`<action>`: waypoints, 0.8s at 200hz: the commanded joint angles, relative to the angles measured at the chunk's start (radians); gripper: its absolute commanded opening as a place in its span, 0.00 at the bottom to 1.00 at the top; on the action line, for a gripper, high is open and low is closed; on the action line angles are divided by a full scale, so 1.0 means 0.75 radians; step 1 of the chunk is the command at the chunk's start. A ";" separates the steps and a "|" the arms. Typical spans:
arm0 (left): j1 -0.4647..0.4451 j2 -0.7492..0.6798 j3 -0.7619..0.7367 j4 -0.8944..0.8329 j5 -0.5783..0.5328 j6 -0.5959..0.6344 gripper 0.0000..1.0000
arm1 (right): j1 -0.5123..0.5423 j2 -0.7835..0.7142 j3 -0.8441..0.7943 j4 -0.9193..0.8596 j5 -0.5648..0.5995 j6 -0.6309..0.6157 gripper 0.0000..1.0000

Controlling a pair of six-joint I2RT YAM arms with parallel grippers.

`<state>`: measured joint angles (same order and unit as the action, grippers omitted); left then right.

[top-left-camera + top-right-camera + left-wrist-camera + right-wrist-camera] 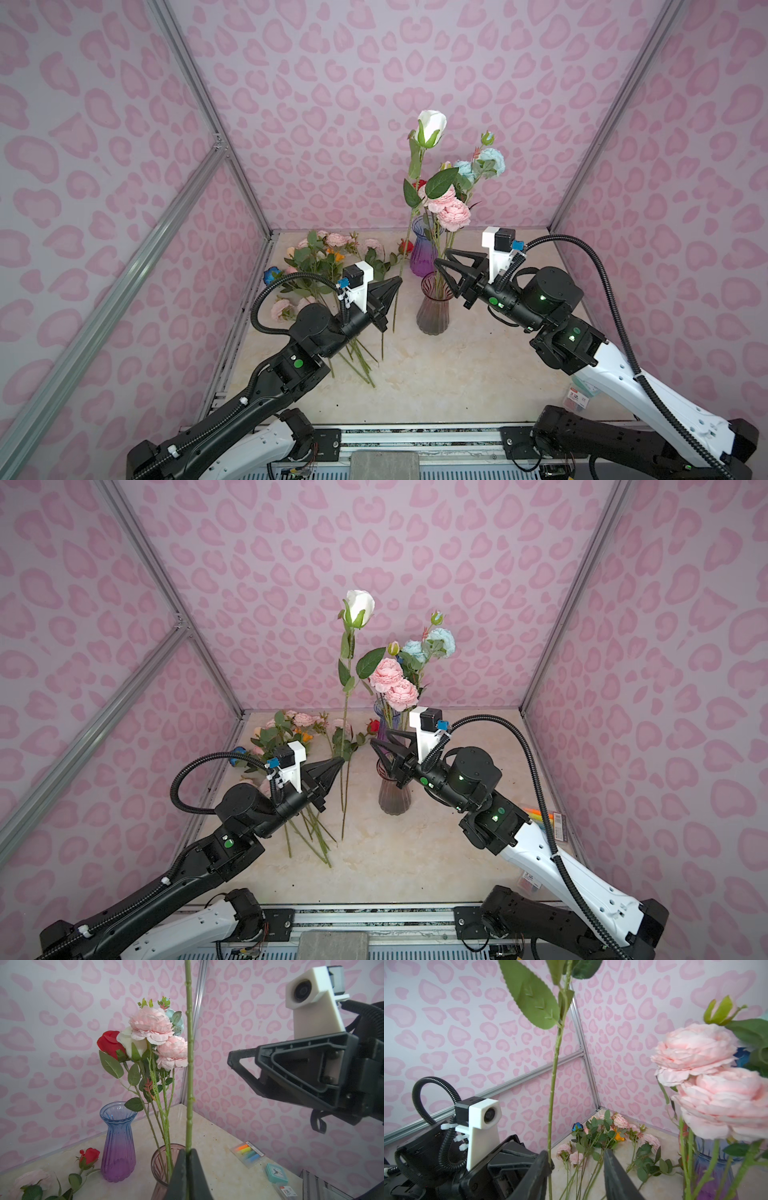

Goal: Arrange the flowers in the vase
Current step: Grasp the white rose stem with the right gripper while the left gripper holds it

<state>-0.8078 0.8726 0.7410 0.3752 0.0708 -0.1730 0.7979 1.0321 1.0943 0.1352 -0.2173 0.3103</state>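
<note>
Left wrist — rose stem [189, 1064] inside left tool [188, 1152]

In the left wrist view the top edge cuts off the head of the white rose [189, 1053], leaving only bare stem. The stem's lower end vanishes between the closed fingers of the left gripper [188, 1152], which also cover the near side of the smoky pink vase [158, 1167]. In both top views the right gripper [446, 276] sits across that vase's mouth and hides part of its rim. Left of the vase the left arm [316, 328] covers the middle of the loose flowers [320, 257] lying on the table [436, 382]. Right of the vase, a pack of coloured markers [544, 813] shows only as a sliver past the right arm [490, 812].
</note>
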 commanded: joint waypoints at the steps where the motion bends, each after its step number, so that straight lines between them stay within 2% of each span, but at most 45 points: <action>1: -0.013 0.016 0.029 0.065 0.007 0.040 0.03 | 0.021 0.055 0.035 0.060 -0.002 -0.004 0.43; 19: -0.020 0.026 0.035 0.054 0.011 0.043 0.03 | 0.052 0.116 0.079 0.031 0.046 -0.030 0.42; 73: -0.027 0.020 0.018 0.040 0.010 0.046 0.03 | 0.067 0.233 0.124 0.103 -0.011 0.010 0.37; 97: -0.026 0.017 0.009 0.038 0.006 0.049 0.03 | 0.075 0.261 0.134 0.126 0.021 0.025 0.31; 111: -0.025 0.010 0.008 0.032 -0.004 0.057 0.03 | 0.074 0.277 0.148 0.124 0.019 0.033 0.26; 133: -0.025 0.010 0.014 0.018 -0.016 0.065 0.03 | 0.075 0.293 0.155 0.138 0.000 0.048 0.11; 151: -0.026 0.017 0.026 -0.011 -0.050 0.056 0.15 | 0.077 0.300 0.155 0.147 -0.010 0.059 0.05; 160: -0.026 0.023 0.034 -0.031 -0.068 0.050 0.16 | 0.076 0.299 0.155 0.149 -0.005 0.059 0.04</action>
<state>-0.8268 0.8860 0.7490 0.3592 0.0448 -0.1390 0.8574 1.2526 1.2060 0.2111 -0.2344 0.3462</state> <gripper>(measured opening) 0.142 0.056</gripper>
